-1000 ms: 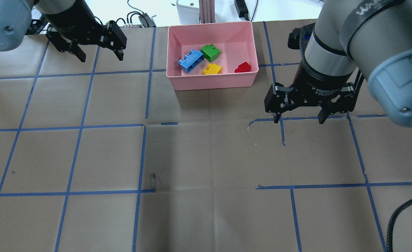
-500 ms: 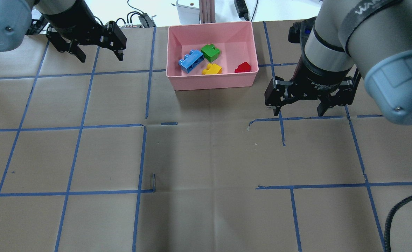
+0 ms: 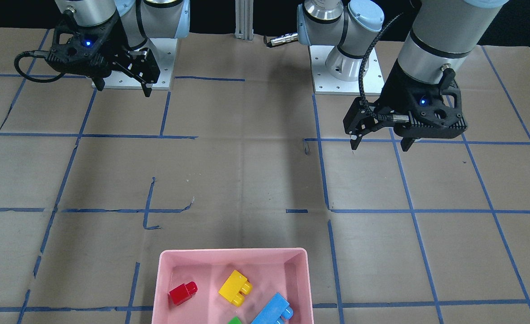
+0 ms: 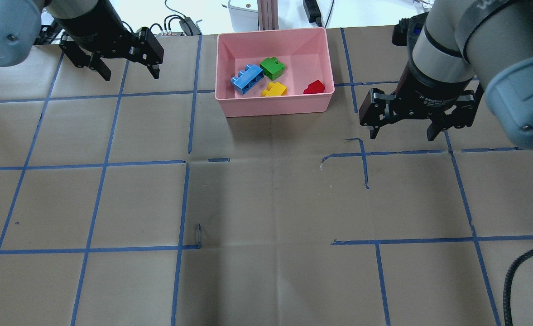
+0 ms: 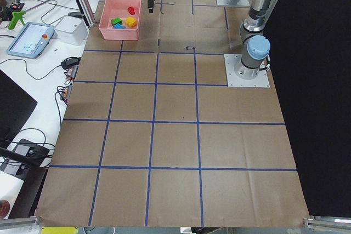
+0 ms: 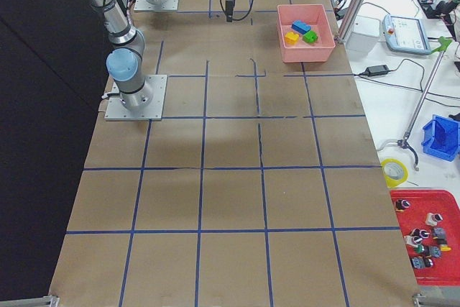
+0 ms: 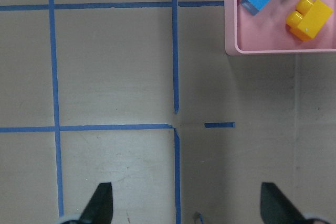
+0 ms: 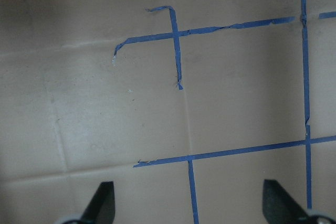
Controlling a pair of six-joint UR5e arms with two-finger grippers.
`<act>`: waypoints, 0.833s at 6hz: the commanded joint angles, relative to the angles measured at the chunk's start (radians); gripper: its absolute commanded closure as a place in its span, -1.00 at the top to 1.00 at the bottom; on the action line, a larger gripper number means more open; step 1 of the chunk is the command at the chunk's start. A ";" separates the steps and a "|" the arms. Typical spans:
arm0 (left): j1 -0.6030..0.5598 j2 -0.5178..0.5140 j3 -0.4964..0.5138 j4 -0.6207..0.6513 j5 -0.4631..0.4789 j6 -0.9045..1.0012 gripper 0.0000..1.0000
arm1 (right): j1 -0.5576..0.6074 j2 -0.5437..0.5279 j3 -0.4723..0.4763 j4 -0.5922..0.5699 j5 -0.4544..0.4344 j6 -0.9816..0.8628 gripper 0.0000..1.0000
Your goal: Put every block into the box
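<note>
1. Seen inside the pink box (image 4: 273, 107), at the far middle of the table (image 4: 266, 203): 4 blocks, blue (image 4: 247, 79), green (image 4: 272, 68), yellow (image 4: 274, 89) and red (image 4: 314, 87), all lying on its floor.
2. Judged complete apart from pulling the arms clear; nothing left on the paper to grasp.
3. Left pincer (image 4: 132, 75): spread wide, empty, hovering well left of the box.
4. Right pincer (image 4: 402, 136): spread wide, empty, hovering near the box's right side, apart from it.
5. To finish well: lift straight up first, then swing outward, keeping fingers off the rim to avoid nudging the box.
6. Plenty of open paper on the near side and at both ends; crowded only beyond the far edge, with cables (image 4: 175, 20) behind the box.
</note>
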 commanded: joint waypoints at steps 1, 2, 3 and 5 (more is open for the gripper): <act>0.000 0.000 0.000 -0.001 0.001 0.000 0.99 | -0.003 0.002 -0.002 -0.009 -0.003 0.001 1.00; 0.000 0.002 0.000 -0.001 0.001 0.000 0.99 | -0.004 0.004 0.000 -0.009 -0.007 -0.014 0.99; 0.000 0.000 -0.002 -0.003 0.003 0.000 0.99 | -0.009 0.004 0.000 -0.009 -0.007 -0.014 0.99; 0.000 0.002 0.000 -0.003 0.001 0.000 0.99 | -0.009 0.004 -0.003 -0.009 0.002 -0.011 1.00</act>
